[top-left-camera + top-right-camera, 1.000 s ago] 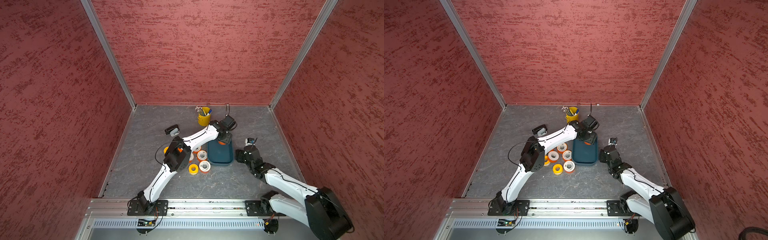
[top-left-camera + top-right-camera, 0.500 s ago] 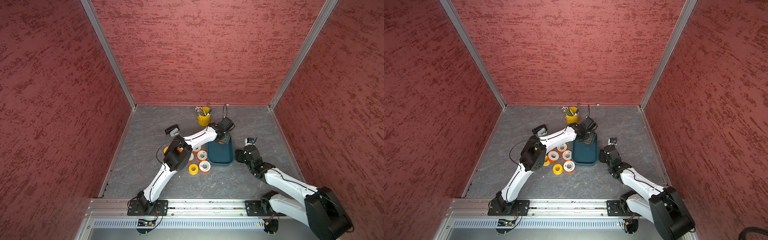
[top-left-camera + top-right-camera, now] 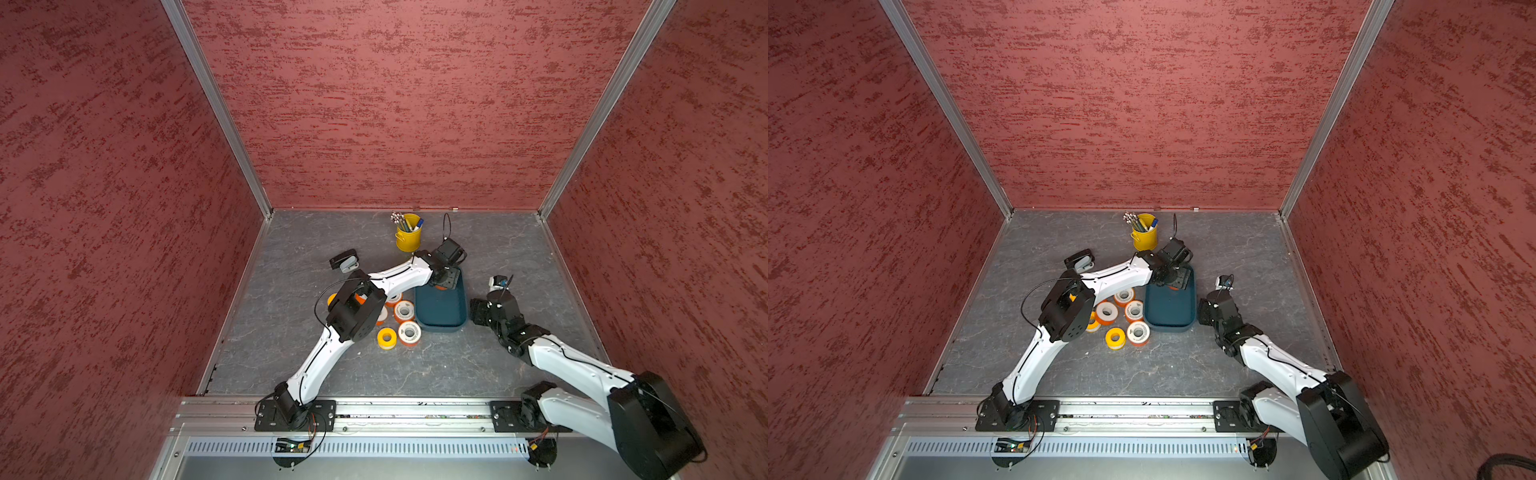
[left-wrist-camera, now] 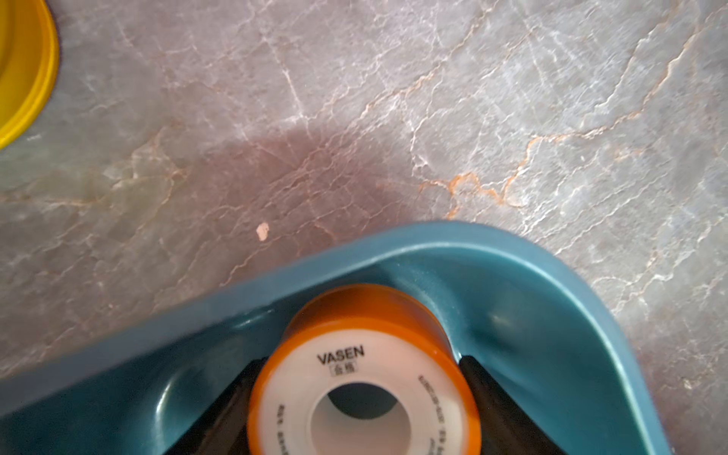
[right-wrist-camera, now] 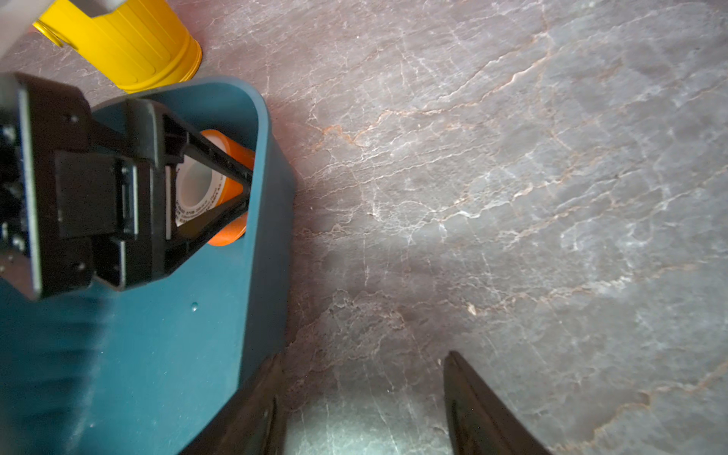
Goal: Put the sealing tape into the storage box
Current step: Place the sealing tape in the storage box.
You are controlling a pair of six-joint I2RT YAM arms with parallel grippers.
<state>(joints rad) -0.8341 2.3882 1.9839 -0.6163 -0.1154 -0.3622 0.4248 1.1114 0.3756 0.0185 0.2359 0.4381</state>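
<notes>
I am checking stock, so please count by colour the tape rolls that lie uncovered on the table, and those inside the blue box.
Orange rolls on the table: 4
Yellow roll on the table: 1
Orange roll in the box: 1
Total: 6. The left arm partly hides more.

From here the storage box (image 4: 512, 252) reads as smooth, glossy teal plastic. The sealing tape roll (image 4: 364, 342) has a shiny orange plastic shell and a matt white printed face. I'd call the tabletop (image 4: 394, 98) veined grey stone-look with low sheen, the pen bucket (image 5: 130, 51) glossy yellow and ribbed, the walls (image 3: 415, 104) rough red plaster-like, and the frame rails (image 3: 218, 108) bare metal.
</notes>
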